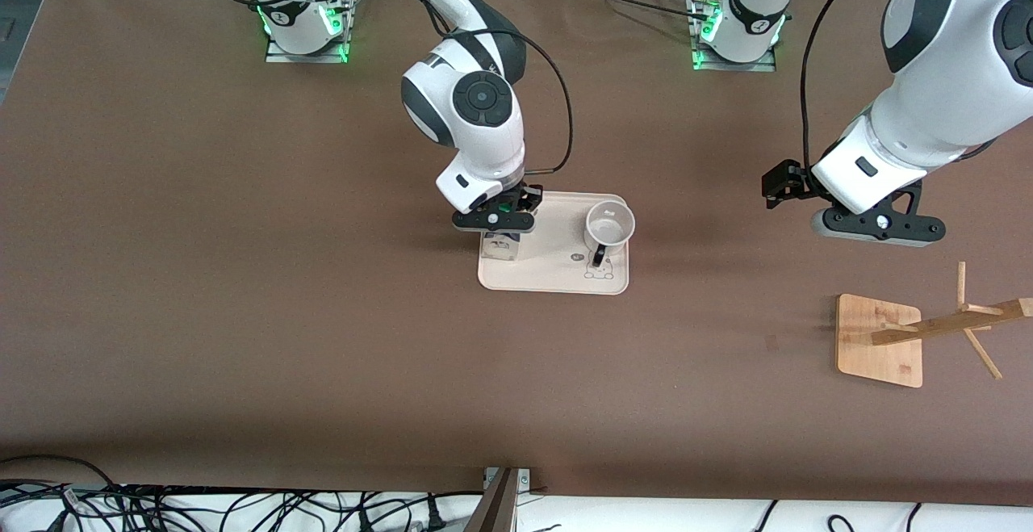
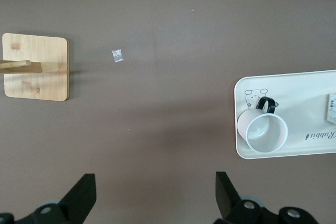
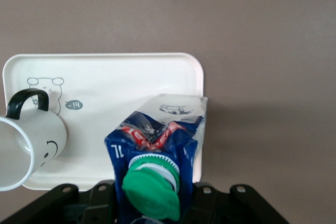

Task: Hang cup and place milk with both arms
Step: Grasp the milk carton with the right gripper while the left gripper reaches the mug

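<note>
The milk point(image 1: 500, 248) is a blue and white carton with a green cap that stands on the corner of the cream tray point(image 1: 549, 278) toward the right arm's end. My right gripper point(image 1: 494, 221) is down over the carton's top and shut on it; the right wrist view shows the carton point(image 3: 157, 140) between the jaws. The cup point(image 1: 609, 224) stands upright on the same tray, toward the left arm's end, with its black handle toward the front camera. It also shows in the left wrist view point(image 2: 262, 132) and the right wrist view point(image 3: 31, 145). My left gripper point(image 1: 878, 225) hangs open and empty over bare table.
A wooden cup rack point(image 1: 880, 338) with pegs stands near the left arm's end of the table, nearer the front camera than my left gripper; its base also shows in the left wrist view point(image 2: 37, 66). A small scrap point(image 2: 118, 55) lies on the brown table beside it.
</note>
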Controlling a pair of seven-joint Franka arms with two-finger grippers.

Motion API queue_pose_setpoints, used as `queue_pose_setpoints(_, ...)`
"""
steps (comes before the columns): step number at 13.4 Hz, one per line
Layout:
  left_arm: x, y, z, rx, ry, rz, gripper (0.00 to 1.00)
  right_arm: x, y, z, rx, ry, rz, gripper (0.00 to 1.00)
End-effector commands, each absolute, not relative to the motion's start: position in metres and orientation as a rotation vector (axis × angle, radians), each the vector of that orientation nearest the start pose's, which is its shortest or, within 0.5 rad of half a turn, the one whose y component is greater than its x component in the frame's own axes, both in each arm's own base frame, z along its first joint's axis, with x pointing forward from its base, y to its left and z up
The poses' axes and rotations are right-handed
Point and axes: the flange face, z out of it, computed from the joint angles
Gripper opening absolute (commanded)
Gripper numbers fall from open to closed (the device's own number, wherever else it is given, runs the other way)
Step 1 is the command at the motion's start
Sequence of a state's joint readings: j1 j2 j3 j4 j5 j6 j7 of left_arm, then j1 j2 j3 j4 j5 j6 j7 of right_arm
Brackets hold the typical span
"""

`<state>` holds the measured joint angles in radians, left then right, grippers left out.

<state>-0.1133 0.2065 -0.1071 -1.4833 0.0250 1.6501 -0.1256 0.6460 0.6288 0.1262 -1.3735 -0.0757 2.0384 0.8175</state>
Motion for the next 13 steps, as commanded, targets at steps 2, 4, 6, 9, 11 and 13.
queue_pose_setpoints(2, 0.634, -0.145, 0.533, -3.138, 0.169, -0.065, 1.00, 0.584, 0.407, 0.408, -3.094, -0.099, 0.005, 0.16)
queue_pose_setpoints(4, 0.641, -0.168, 0.507, -3.150, 0.083, -0.062, 1.00, 0.617, 0.331, 0.425, -3.043, -0.159, 0.059, 0.19)
queue_pose_setpoints(6, 0.626, -0.223, 0.500, -3.148, -0.058, -0.046, 1.00, 0.636, 0.245, 0.424, -2.999, -0.265, 0.115, 0.20)
queue_pose_setpoints(9, 0.599, -0.297, 0.462, -3.126, 0.085, 0.062, 1.00, 0.637, 0.128, 0.401, -2.955, -0.266, 0.203, 0.20)
queue_pose_setpoints(11, 0.578, -0.343, 0.423, -3.089, 0.193, 0.156, 1.00, 0.635, 0.077, 0.385, -2.935, -0.253, 0.250, 0.21)
queue_pose_setpoints(13, 0.555, -0.382, 0.372, -3.030, 0.287, 0.276, 1.00, 0.628, 0.054, 0.367, -2.934, -0.222, 0.288, 0.22)
